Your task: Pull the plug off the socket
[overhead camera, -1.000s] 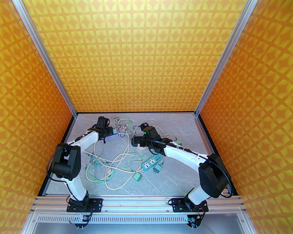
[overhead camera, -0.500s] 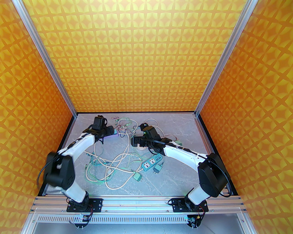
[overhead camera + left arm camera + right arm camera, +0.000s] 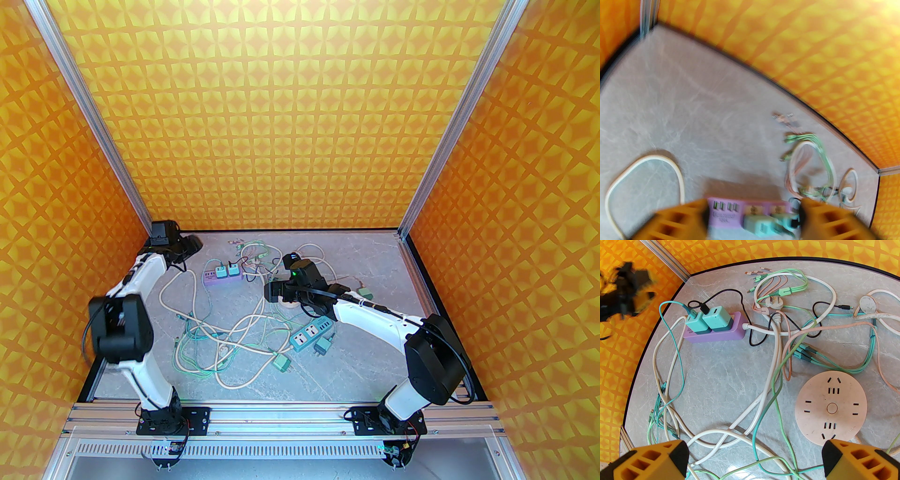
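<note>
The socket is a purple power strip (image 3: 222,276) (image 3: 714,333) (image 3: 726,213) lying at the back left of the table. Two teal plugs (image 3: 697,322) (image 3: 717,318) sit side by side in it, each with a thin cable at its top. My left gripper (image 3: 190,243) (image 3: 753,206) hovers in the far left corner, back from the strip, its orange fingers apart with nothing between them; its view is blurred. My right gripper (image 3: 272,290) (image 3: 755,460) hangs open over the tangled cables, right of the strip.
A round pink socket (image 3: 830,407) lies under the right gripper. A teal power strip (image 3: 311,333) and loose teal plugs (image 3: 281,363) (image 3: 321,348) lie nearer the front. White, green and pink cables (image 3: 225,337) sprawl across the table's middle. Orange walls close in on three sides.
My left arm has pulled away from the purple strip and swung to the back left corner, uncovering the strip with both plugs still in it. The right arm has barely moved.
</note>
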Available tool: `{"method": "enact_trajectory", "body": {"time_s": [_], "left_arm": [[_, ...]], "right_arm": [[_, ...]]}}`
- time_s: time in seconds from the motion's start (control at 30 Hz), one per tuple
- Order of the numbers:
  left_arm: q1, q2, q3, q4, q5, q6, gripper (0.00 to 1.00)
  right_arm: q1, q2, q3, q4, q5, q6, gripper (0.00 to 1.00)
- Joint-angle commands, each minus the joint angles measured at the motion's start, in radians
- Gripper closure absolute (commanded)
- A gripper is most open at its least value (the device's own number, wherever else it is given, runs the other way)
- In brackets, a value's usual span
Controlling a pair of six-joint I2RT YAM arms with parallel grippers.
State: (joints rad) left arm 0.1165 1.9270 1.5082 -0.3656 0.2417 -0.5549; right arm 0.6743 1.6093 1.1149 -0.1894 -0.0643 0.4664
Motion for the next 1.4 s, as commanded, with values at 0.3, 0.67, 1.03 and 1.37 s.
{"method": "enact_trajectory", "body": {"time_s": [0.3, 0.67, 1.03, 1.37], "left_arm": [[0.004, 0.22, 0.139, -0.084, 0.154, 0.053, 0.8], [-0.003, 0.271, 0.07, -0.106, 0.199, 0.088, 0.81], [-0.078, 0.163, -0.123, -0.045, 0.201, 0.042, 0.88], [-0.233, -0.007, -0.441, 0.144, 0.202, -0.074, 0.88]], "right_arm": [[0.091, 0.088, 0.087, 0.009, -0.031, 0.011, 0.01], [0.137, 0.334, 0.285, 0.04, -0.133, 0.067, 0.01], [0.137, 0.401, 0.304, 0.047, -0.127, 0.069, 0.2], [0.124, 0.387, 0.254, 0.033, -0.077, 0.074, 0.47]]}}
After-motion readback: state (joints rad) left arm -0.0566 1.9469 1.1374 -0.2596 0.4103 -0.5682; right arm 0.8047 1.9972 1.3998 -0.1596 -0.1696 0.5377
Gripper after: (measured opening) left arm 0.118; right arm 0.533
